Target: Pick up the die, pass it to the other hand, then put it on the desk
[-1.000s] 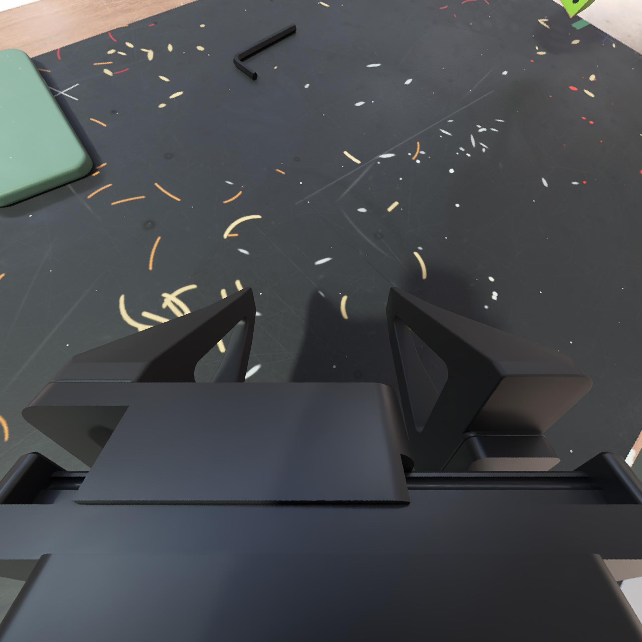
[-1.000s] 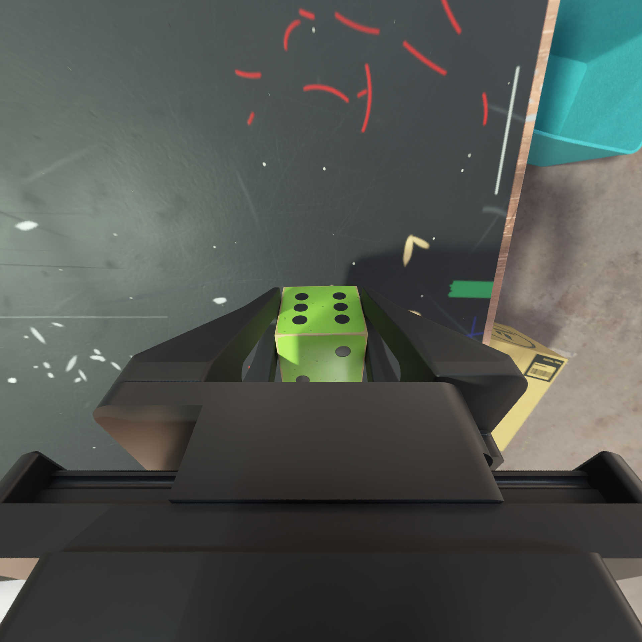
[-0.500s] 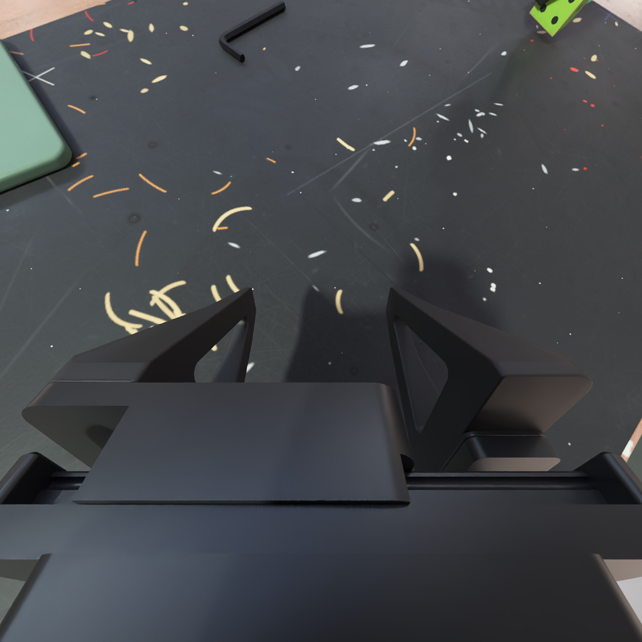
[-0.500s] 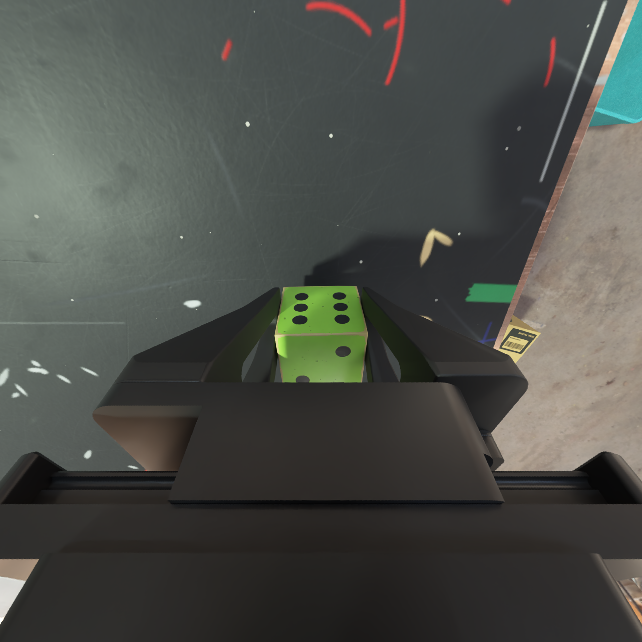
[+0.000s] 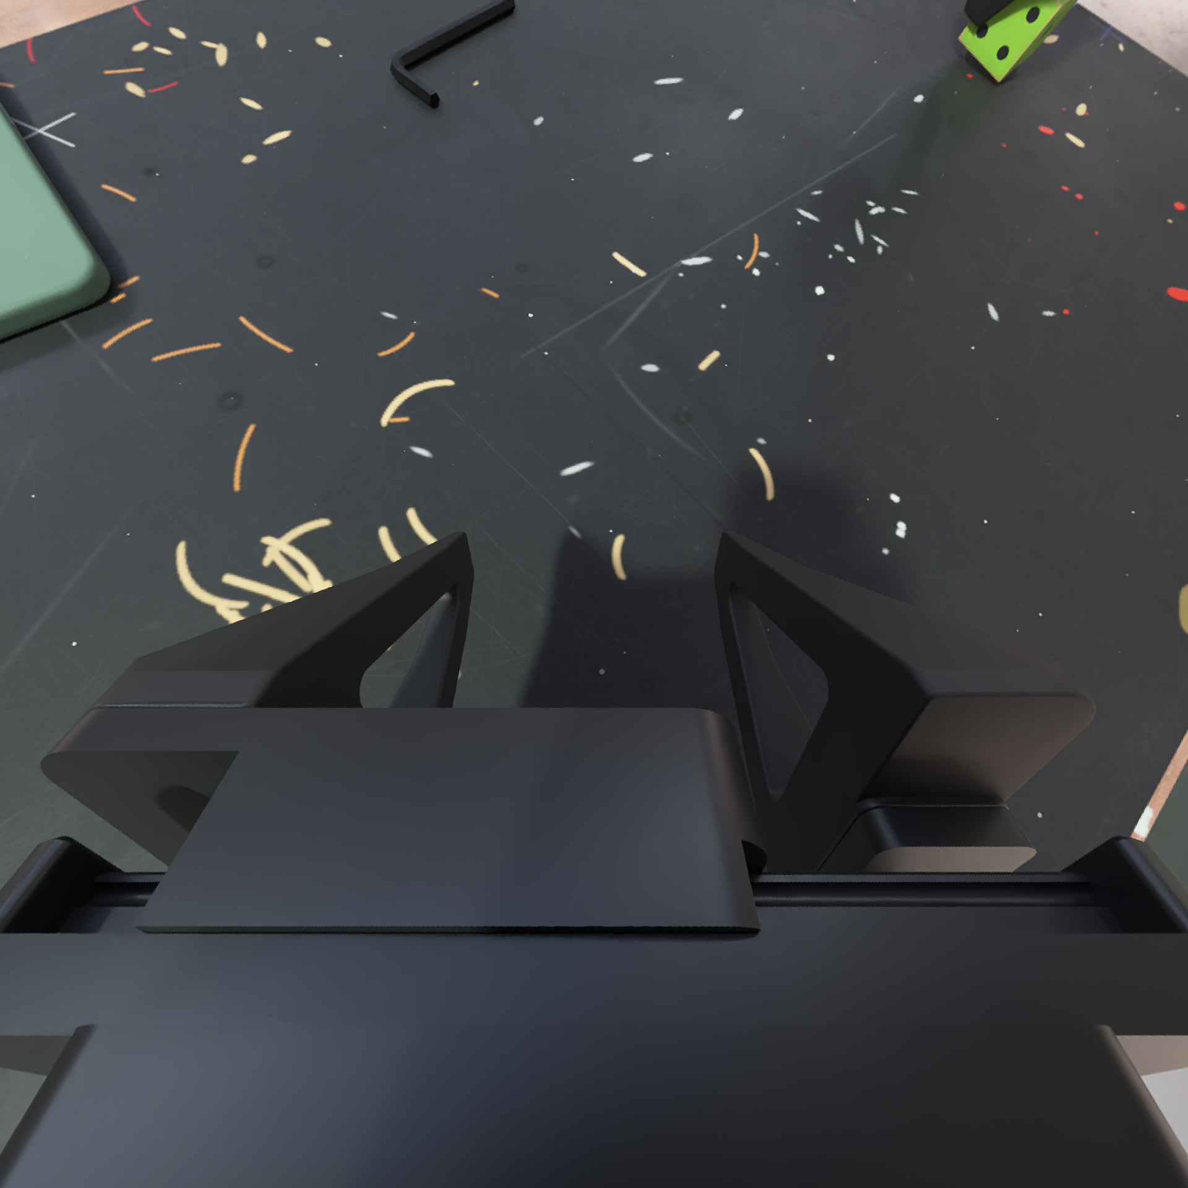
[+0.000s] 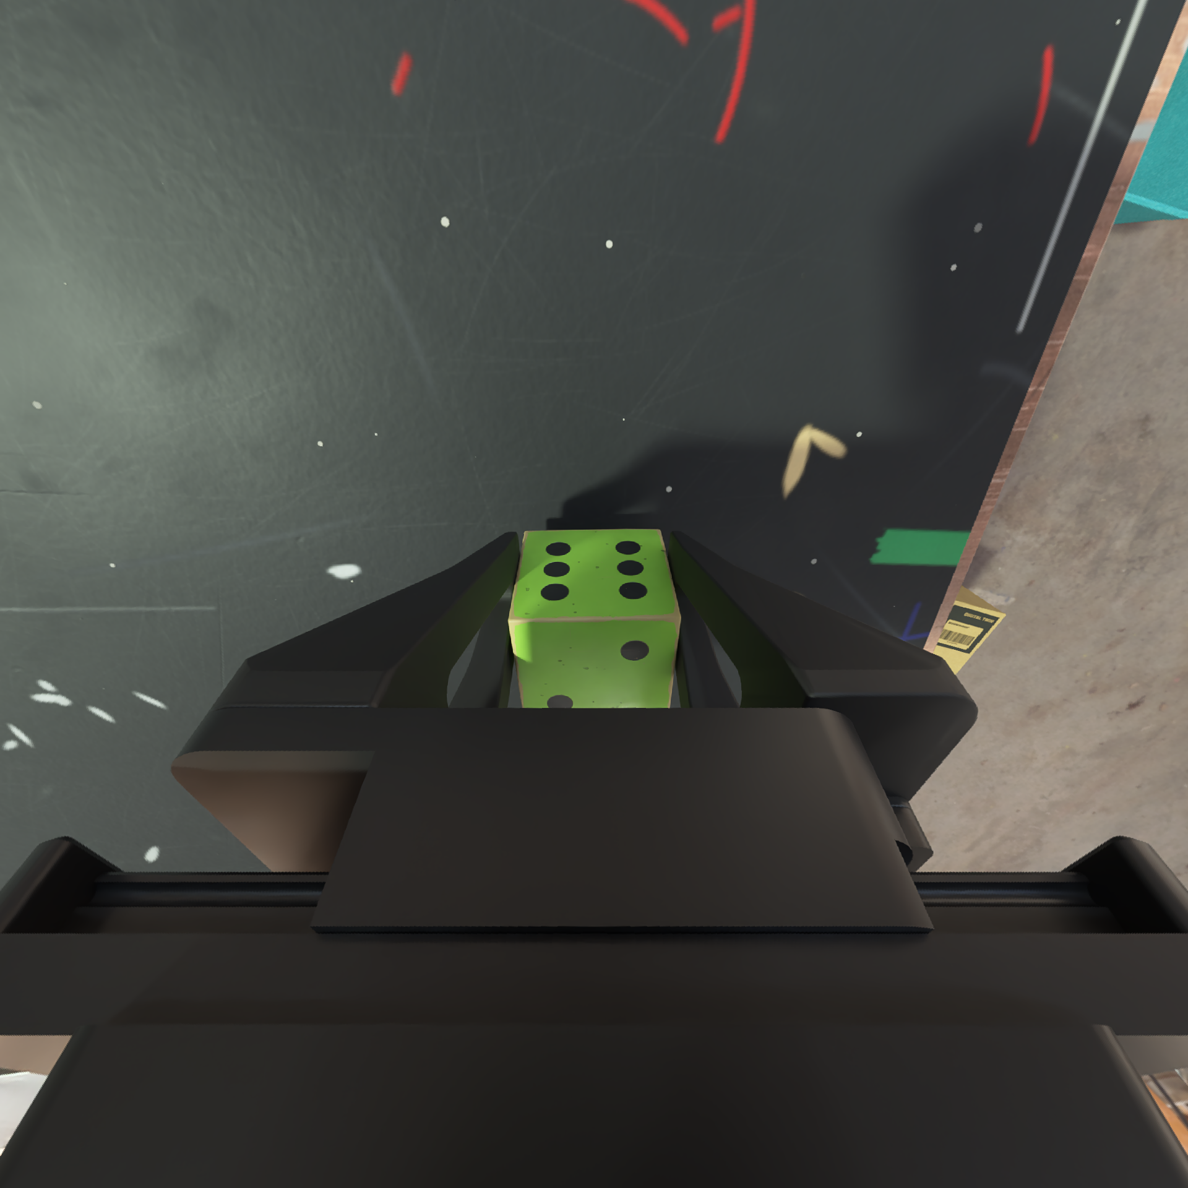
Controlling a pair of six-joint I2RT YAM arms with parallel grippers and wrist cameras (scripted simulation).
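Note:
A bright green die (image 6: 593,617) with black pips sits clamped between the two black fingers of my right gripper (image 6: 594,546), held above the dark desk mat (image 6: 321,321). The die also shows in the left wrist view (image 5: 1006,35) at the top right corner, with part of a black finger on it, lifted over the mat. My left gripper (image 5: 591,546) is open and empty, its fingers wide apart above the mat (image 5: 578,289), far from the die.
A black hex key (image 5: 443,51) lies at the mat's far side. A green pad (image 5: 38,225) lies at the left edge. The desk's right edge (image 6: 1054,334) runs beside my right gripper, with floor, a teal bin (image 6: 1163,167) and a yellow box (image 6: 967,633) below.
The right gripper has carried the die lower and leftward; the die has come further into the left wrist view's top right corner. The left gripper has shifted slightly and stays open.

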